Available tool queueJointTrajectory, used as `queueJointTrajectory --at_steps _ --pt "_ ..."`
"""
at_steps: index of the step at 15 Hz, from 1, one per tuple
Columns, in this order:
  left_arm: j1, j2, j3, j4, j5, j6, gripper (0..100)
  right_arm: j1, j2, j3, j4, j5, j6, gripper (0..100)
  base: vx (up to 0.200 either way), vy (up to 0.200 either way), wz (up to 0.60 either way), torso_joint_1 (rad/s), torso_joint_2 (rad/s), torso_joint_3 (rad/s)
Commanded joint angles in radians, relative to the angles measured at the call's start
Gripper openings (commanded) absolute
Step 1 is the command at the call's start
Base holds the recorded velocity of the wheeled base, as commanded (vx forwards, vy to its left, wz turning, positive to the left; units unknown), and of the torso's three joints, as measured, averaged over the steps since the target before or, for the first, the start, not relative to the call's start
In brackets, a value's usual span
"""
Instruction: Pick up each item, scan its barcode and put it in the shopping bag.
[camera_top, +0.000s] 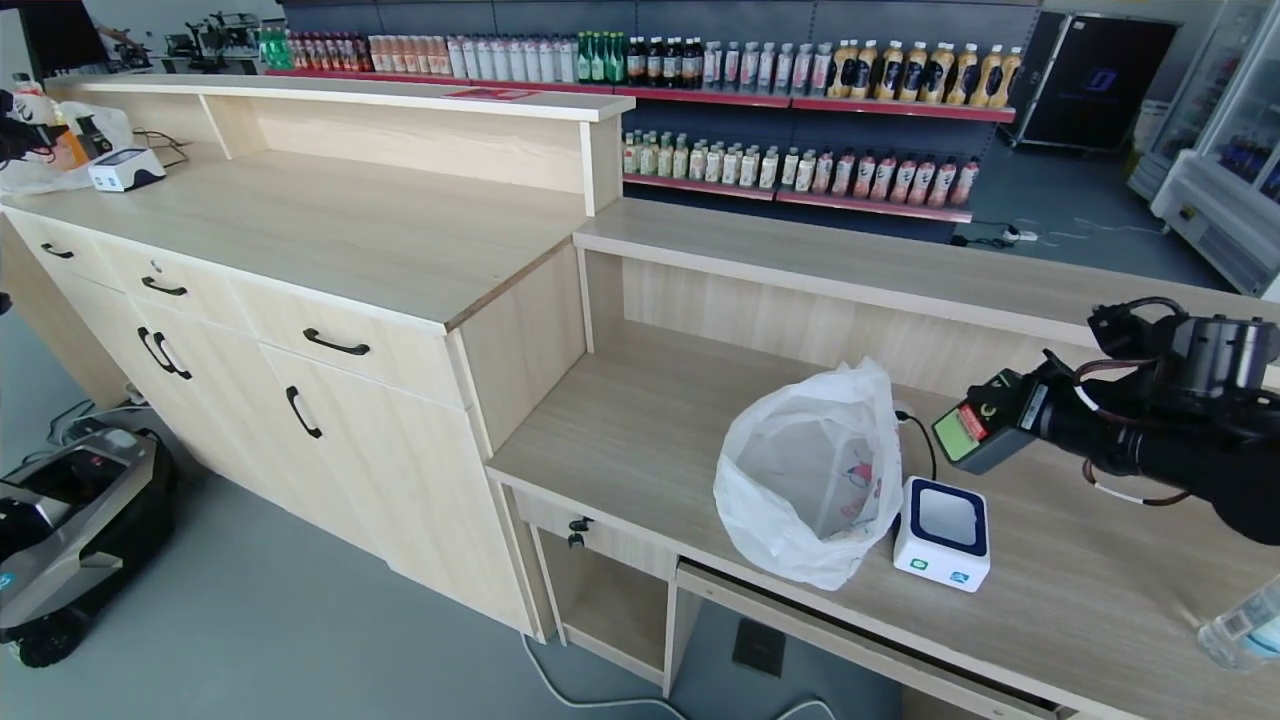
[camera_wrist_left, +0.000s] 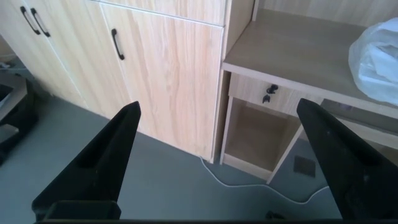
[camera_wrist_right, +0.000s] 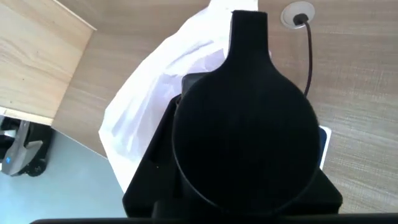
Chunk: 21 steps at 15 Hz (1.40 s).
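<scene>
The left gripper (camera_wrist_left: 219, 104) hangs over grey floor in front of the wooden cabinets, its two black fingers spread wide with nothing between them. A white plastic shopping bag (camera_top: 745, 500) stands mouth-up on the lower counter (camera_top: 640, 430); whatever lies inside is blurred by the plastic, beyond a hint of red print. Just beside the bag, on its right and touching it or nearly so, sits a small white barcode scanner (camera_top: 942, 535) with its window facing up.

Above and slightly right of the scanner, clear of the counter, a green-and-black item (camera_top: 975, 435) with a red label is held at the tip of the right gripper (camera_top: 1030, 405), which is clamped on it. Its fingers are hard to make out against the dark arm. In the right wrist view a round black shape covers most of the bag and scanner below it, and the grip itself is hidden. At the far right edge of the counter, a clear bottle (camera_top: 1245, 625) is cut off.
</scene>
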Motion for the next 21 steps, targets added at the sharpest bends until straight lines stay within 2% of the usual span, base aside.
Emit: queueJointTrajectory --at_steps 1,5,8,15,17,21 --pt "0.0 0.0 0.0 0.0 0.0 0.0 100 0.015 0.079 0.0 -0.01 0.001 -0.001 0 0.0 0.0 0.0 0.0 0.0 0.0" --pt "0.0 0.0 0.0 0.0 0.0 0.0 100 0.016 0.122 0.019 -0.022 -0.008 -0.027 0 0.0 0.0 0.0 0.0 0.0 0.0" --pt "0.0 0.0 0.0 0.0 0.0 0.0 100 0.025 0.139 0.033 -0.024 -0.112 -0.047 0 0.0 0.0 0.0 0.0 0.0 0.0" --pt "0.0 0.0 0.0 0.0 0.0 0.0 100 0.021 0.176 0.03 -0.085 -0.117 -0.043 0 0.0 0.0 0.0 0.0 0.0 0.0" --pt "0.0 0.0 0.0 0.0 0.0 0.0 100 0.022 0.208 0.03 -0.146 -0.117 -0.046 0 0.0 0.0 0.0 0.0 0.0 0.0" --pt "0.0 0.0 0.0 0.0 0.0 0.0 100 0.016 0.236 0.022 -0.154 -0.118 -0.05 0 0.0 0.0 0.0 0.0 0.0 0.0"
